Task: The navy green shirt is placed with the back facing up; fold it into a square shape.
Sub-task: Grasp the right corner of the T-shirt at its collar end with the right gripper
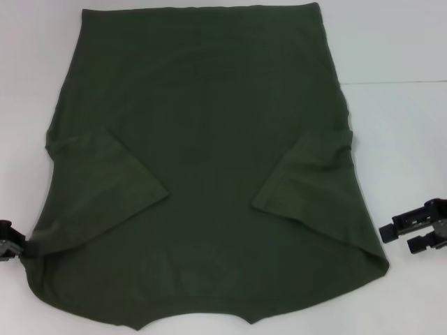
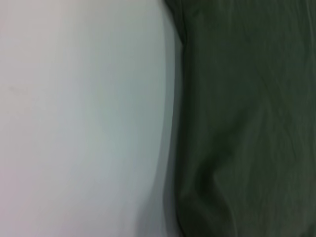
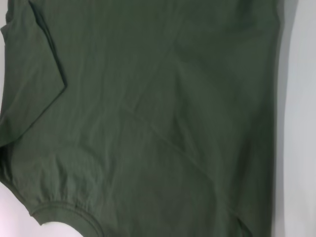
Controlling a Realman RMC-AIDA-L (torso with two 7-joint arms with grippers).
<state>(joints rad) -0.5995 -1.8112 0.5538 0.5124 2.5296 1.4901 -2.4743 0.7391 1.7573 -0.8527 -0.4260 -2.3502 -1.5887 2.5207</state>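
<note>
Head view: navy green shirt [image 1: 202, 174] flat on white table [image 1: 398, 132], back up, both sleeves folded inward; body folds remain. Left gripper [image 1: 8, 239] at shirt's near-left edge, grip unclear. Right gripper [image 1: 418, 229] beside shirt's right edge, fingers apart, empty. Head and right wrist views both show what is probably the collar [image 3: 64, 210].

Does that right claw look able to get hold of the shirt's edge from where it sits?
Probably yes. The right claw hovers over the bare table just beside the shirt, apart from its near right edge, and nothing lies between them.
</note>
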